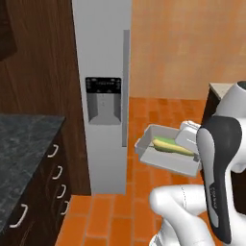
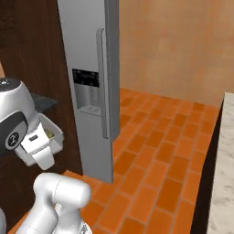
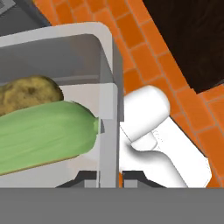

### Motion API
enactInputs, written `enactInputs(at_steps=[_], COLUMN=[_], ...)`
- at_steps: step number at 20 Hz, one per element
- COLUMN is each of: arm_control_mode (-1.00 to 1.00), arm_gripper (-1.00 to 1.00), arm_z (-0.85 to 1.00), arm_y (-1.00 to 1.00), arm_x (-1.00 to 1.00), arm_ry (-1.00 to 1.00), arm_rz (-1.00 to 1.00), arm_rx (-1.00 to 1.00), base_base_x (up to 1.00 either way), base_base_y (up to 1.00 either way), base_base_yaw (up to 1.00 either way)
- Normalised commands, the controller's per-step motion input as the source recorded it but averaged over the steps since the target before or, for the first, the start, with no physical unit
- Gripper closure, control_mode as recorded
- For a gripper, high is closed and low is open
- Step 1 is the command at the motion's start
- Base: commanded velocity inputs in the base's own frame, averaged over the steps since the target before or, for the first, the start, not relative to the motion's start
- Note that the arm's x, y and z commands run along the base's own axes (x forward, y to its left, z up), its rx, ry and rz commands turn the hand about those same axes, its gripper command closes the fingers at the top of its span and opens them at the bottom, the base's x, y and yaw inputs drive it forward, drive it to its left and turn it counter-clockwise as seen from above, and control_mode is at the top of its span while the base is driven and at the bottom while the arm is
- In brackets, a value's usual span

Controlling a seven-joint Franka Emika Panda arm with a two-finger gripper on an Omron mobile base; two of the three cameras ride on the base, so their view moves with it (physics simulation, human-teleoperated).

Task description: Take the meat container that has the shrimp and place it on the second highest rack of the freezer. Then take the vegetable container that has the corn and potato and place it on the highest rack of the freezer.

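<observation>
Now | claw (image 3: 109,177) clamped on vegetable container (image 3: 109,87) wall | corn (image 3: 43,133) alongside

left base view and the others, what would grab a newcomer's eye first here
The vegetable container held up in the air over the orange brick floor, just right of the tall grey freezer, whose dispenser door stands open. In the hand view the gripper pinches the tray's rim, with the corn and the potato lying side by side inside.
</observation>
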Motion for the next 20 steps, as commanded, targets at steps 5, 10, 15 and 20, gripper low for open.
enactInputs(at_steps=[5,10,15,20], arm_control_mode=[1.0,1.0,1.0,1.0], arm_gripper=[1.0,1.0,1.0,1.0], arm_z=[0.0,0.0,0.0,0.0], arm_y=[0.0,0.0,0.0,0.0], arm_x=[0.0,0.0,0.0,0.0], arm_ry=[0.0,0.0,0.0,0.0], arm_rz=[0.0,0.0,0.0,0.0], arm_rx=[0.0,0.0,0.0,0.0], base_base_x=[1.0,1.0,1.0,1.0], base_base_y=[-0.59,-0.62,-0.58,-0.49], base_base_yaw=[-0.35,-0.27,-0.11,-0.01])
